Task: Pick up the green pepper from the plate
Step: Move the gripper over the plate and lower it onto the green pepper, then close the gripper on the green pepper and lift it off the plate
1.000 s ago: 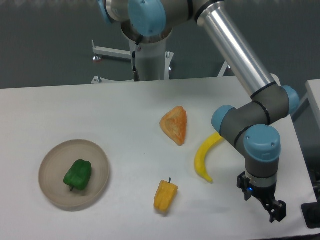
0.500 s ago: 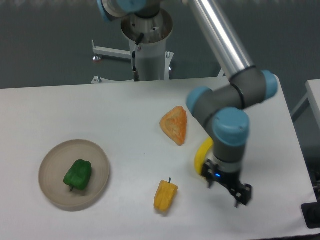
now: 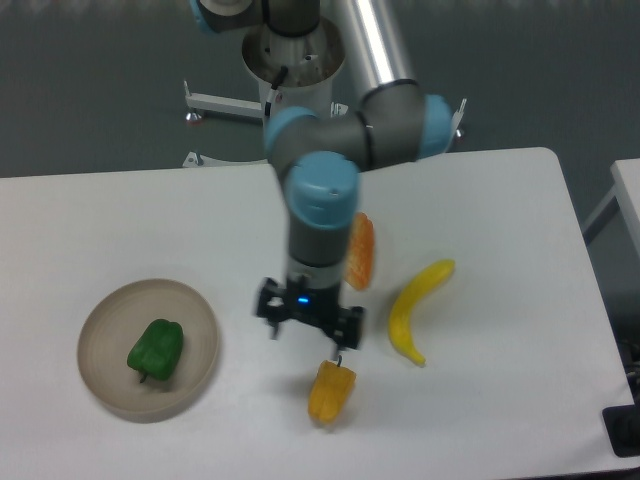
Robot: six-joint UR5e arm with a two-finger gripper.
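Table [image 3: 120, 215] — contents by position. Lower left: plate [image 3: 195, 325], the pepper [image 3: 156, 350] lying in it. Lower centre: second pepper [image 3: 331, 391], directly below the gripper [image 3: 307, 327]. Right of centre: banana [image 3: 415, 309]. Centre: wedge-shaped food item [image 3: 362, 250] (partly hidden behind the arm [image 3: 320, 215]) — left of the banana.

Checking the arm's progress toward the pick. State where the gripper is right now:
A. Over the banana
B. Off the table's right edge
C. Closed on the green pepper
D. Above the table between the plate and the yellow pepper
D: the gripper hangs over bare table, right of the plate holding the green pepper and just above-left of the yellow pepper.
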